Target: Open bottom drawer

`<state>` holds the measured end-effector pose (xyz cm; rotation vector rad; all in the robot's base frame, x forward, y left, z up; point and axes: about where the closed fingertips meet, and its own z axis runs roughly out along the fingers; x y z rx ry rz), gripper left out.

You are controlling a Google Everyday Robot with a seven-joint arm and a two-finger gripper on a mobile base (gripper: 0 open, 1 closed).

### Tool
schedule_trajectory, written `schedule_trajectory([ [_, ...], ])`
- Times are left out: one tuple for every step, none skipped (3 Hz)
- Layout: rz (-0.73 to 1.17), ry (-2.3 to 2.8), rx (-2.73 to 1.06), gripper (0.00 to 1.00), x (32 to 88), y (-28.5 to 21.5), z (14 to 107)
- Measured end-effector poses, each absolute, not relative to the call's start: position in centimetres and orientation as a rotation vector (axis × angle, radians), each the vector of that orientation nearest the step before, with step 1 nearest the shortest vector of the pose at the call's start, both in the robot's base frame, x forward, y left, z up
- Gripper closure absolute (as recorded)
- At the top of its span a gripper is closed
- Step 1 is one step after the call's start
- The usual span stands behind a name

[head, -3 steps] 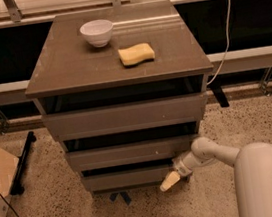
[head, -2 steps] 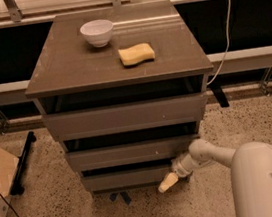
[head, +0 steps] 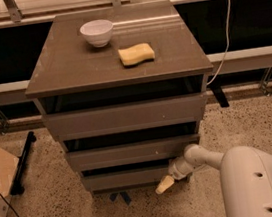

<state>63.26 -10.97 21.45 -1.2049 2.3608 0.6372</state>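
"Where has the gripper (head: 165, 183) got to?"

"Low at the cabinet's (head: 69, 64) front right corner, just off the floor. Its pale tip has crept a little inwards, and it now sits just under the right end of the bottom drawer (head: 130, 177). The forearm has swung in with it."

"Has it got hold of anything?"

"No. The tip looks like one pale lump from here, though, so I can't say whether it's clamped shut or slack."

"And the drawer itself?"

"It's the lowest and narrowest front of the cabinet's three, right at the foot. I'd say it hasn't budged: same dark strip above it, and the front's no further out than a moment ago."

"So no pulling yet?"

"I reckon not. That small shift looks like lining up on the front's lower edge, since there's no handle to grab. The opening is all still to do."

"Anything at risk?"

"The white bowl (head: 97, 32) and yellow sponge (head: 136, 54) on the cabinet's top might jiggle if it yanks."
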Motion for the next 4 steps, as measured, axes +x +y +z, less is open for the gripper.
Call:
schedule_trajectory([
  [0.630,2.358,-1.202,0.00,63.5,-11.0,21.1],
  [0.634,2.357,-1.197,0.16,64.2,-11.1,20.0],
  [0.633,2.360,-1.196,0.39,64.3,-11.2,19.9],
  [0.633,2.360,-1.196,0.63,64.3,-11.2,20.0],
])
